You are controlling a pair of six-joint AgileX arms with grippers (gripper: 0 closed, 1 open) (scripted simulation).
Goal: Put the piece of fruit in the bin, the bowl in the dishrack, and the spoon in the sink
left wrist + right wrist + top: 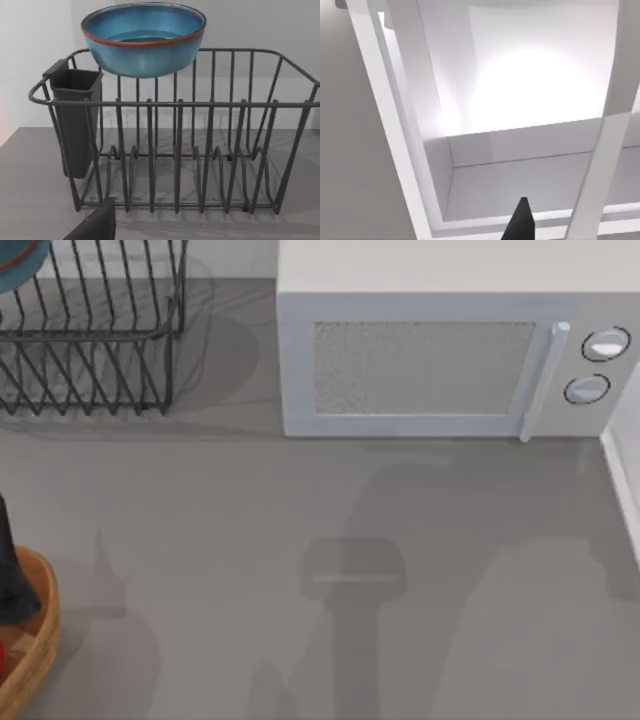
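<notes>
Judging by the present layout, mostly done on two counts and unclear on the third. Wide blue-teal glazed bowl with a reddish-brown edge (143,37) perched on the top rail of the black wire dishrack (200,150), at the counter's (330,500) far left corner, beside the rack's dark cutlery cup (75,120); seemingly resting on the bars rather than settled between the uprights, so placed but perhaps not seated. Small bright red fruit (3,655) just peeking inside the round tan wood-coloured bin (40,630) at the near left edge, apparently delivered. Left tool (10,580) over the bin's rim, finger spread impossible to tell, nothing visibly held. Right tool (520,222) above the pale sink basin (520,165), likewise impossible to tell how open, no spoon seen between its tips. White microwave (430,365) along the far edge, untouched. Spoon's whereabouts unconfirmed, so that step remains open to doubt.
</notes>
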